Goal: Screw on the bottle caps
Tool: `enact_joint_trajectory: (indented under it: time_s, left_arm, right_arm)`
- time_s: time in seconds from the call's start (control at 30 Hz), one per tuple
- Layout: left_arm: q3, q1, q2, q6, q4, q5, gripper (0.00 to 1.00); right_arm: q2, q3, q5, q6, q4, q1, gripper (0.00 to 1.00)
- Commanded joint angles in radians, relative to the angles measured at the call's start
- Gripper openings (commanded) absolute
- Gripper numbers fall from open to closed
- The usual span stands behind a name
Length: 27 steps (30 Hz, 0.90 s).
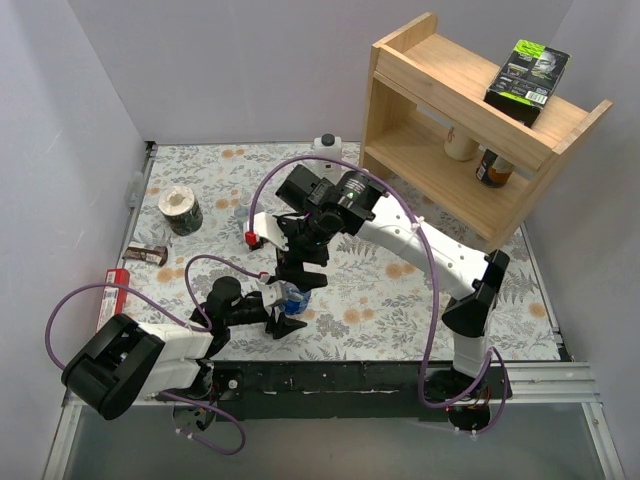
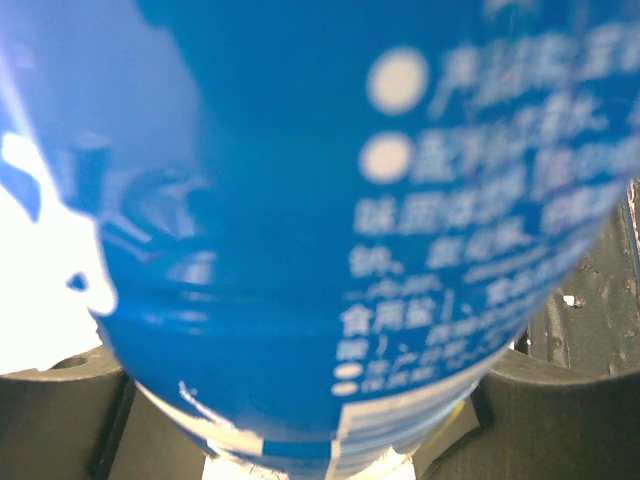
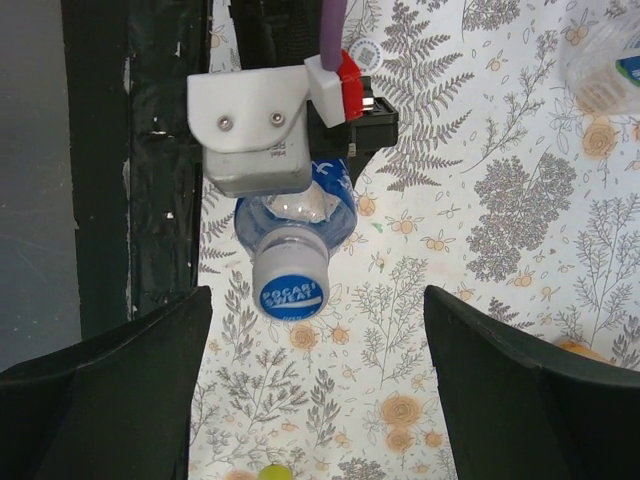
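A clear bottle with a blue label point(image 1: 293, 297) stands upright near the table's front edge. My left gripper point(image 1: 283, 308) is shut on its body. The label point(image 2: 330, 200) fills the left wrist view, with my fingers point(image 2: 50, 400) at both lower corners. A blue cap point(image 3: 290, 287) marked Pocari Sweat sits on the bottle's neck. My right gripper point(image 3: 318, 330) hovers right above it, open and empty, its jaws wide apart, with the cap a little left of their middle. A second clear bottle point(image 3: 605, 60) shows at the upper right of the right wrist view. The orange bottle is out of view.
A wooden shelf point(image 1: 470, 150) with jars and a green-black box point(image 1: 527, 80) stands at the back right. A white square bottle with a black cap point(image 1: 328, 150) is at the back. A round tin point(image 1: 181, 211), a brown bar point(image 1: 147, 254) and a red box point(image 1: 115, 292) lie at the left.
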<state>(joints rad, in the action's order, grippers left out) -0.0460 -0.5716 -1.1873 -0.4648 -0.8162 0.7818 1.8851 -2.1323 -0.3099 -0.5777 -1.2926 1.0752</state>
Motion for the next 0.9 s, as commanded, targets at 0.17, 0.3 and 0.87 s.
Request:
enact_joint_trajectory:
  time_s: [0.17,0.3,0.87]
  left_arm:
    - [-0.031,0.003,0.003,0.017,-0.011,0.02,0.0]
    - [-0.034,0.003,0.005,0.021,-0.001,0.033,0.0]
    - [-0.032,0.003,0.015,0.014,-0.001,0.031,0.0]
  right_arm:
    - [-0.186,0.031,-0.078,0.021,0.108,-0.021,0.91]
    - [-0.138,0.031,0.072,0.013,0.153,-0.021,0.88]
    - [-0.077,0.054,0.032,-0.005,0.135,-0.012,0.85]
